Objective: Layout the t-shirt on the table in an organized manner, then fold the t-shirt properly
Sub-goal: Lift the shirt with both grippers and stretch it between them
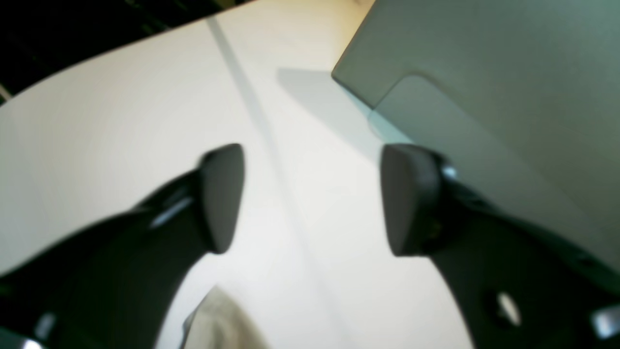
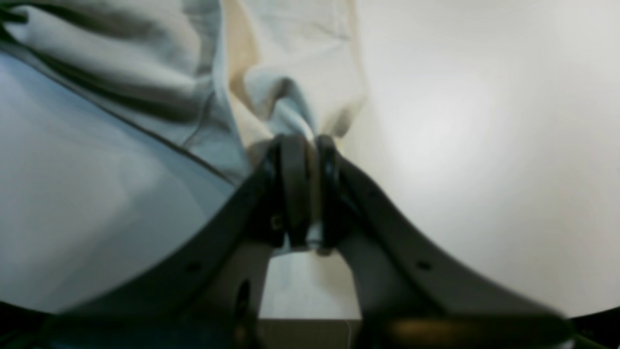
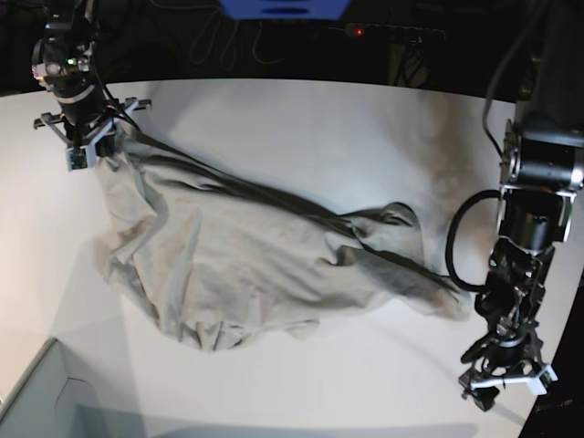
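Note:
The light grey-beige t-shirt [image 3: 255, 265] lies rumpled across the middle of the white table [image 3: 301, 119], pulled into long creases toward the far left. There my right gripper [image 3: 102, 146] is shut on a bunched edge of the t-shirt [image 2: 290, 106]; the right wrist view shows its jaws [image 2: 307, 145] pinched together on the fabric. My left gripper [image 3: 491, 388] is near the table's front right edge, just off the shirt's right end. In the left wrist view it [image 1: 310, 194] stands open over bare table, with only a tip of the t-shirt [image 1: 218, 320] showing below it.
A pale grey box corner [image 3: 36, 401] sits at the front left; it also shows in the left wrist view as the grey box [image 1: 484, 72]. A blue object [image 3: 283, 7] and a power strip [image 3: 392, 32] lie beyond the table's far edge.

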`<state>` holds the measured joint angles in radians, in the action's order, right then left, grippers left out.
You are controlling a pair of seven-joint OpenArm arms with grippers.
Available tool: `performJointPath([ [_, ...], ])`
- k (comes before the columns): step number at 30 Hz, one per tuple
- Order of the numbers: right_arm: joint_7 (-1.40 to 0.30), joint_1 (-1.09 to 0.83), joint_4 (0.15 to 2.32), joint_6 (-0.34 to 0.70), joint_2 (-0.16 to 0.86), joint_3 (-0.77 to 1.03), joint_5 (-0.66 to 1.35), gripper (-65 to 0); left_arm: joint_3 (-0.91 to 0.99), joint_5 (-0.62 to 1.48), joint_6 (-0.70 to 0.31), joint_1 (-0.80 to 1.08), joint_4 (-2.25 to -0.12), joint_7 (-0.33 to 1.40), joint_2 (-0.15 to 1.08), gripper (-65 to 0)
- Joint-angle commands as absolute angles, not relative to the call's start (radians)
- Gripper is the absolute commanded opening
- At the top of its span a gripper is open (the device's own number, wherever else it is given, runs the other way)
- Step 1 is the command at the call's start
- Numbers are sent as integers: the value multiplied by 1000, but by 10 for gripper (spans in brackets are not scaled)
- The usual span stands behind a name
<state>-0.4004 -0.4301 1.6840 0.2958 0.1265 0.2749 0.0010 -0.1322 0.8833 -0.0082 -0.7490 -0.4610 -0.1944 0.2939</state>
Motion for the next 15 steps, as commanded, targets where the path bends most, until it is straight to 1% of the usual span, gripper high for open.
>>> performJointPath([
  [1, -380, -427, 1699, 298, 134, 280, 5, -650, -130, 886, -18, -779, -479, -220, 309, -184],
  [3, -378, -427, 1699, 298, 134, 280, 5, -650, -130, 888, -18, -753, -506, -214, 309, -189],
  [6, -384, -404, 1699, 298, 134, 280, 5, -650, -128, 888, -18, -642, -601, -214, 309, -218],
  [15, -386, -343, 1676, 298, 134, 278, 5, -650, -128, 888, -10, -163, -1084, -213, 305, -317],
])
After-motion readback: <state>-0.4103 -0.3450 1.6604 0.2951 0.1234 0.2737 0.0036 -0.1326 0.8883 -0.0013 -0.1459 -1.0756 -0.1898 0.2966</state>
